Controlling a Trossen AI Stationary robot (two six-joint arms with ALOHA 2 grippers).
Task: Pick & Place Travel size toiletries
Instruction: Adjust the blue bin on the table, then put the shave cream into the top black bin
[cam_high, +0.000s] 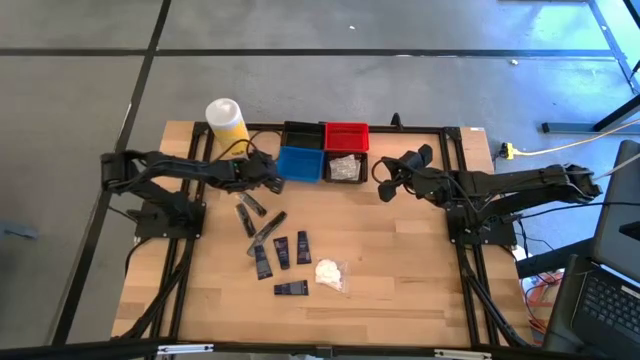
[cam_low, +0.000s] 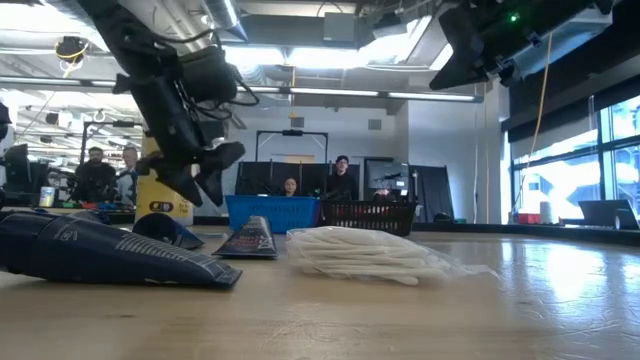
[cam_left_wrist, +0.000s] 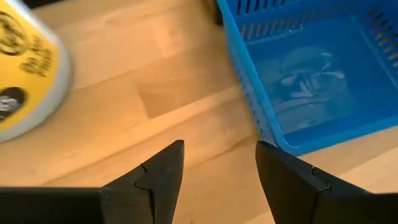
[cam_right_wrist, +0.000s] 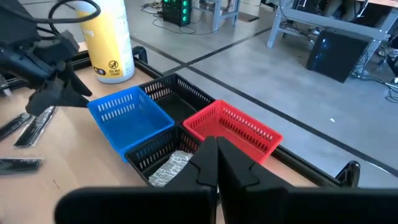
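Left arm: reaches from its base at the table's left edge across toward the bins, forearm nearly level over the wood.
Left gripper (cam_high: 272, 177): hovers just beside the blue bin (cam_high: 300, 164), at its left wall; fingers spread apart, nothing between them, bare table showing in the gap in the left wrist view.
Right arm: stretched from the right edge toward the middle, wrist lifted above the table.
Right gripper (cam_high: 385, 186): near the black bin (cam_high: 345, 170), to its right; fingers pressed together, empty.
Travel size toiletries: dark tubes (cam_high: 283, 252) lie scattered on the table in front of the bins, the white wad in clear wrap (cam_high: 331, 272) to their right; clear packets (cam_right_wrist: 169, 167) rest inside the black bin.
Yellow container (cam_high: 226, 122): stands upright at the back, left of the bins.
Red bin (cam_high: 346, 135): behind the black bin.
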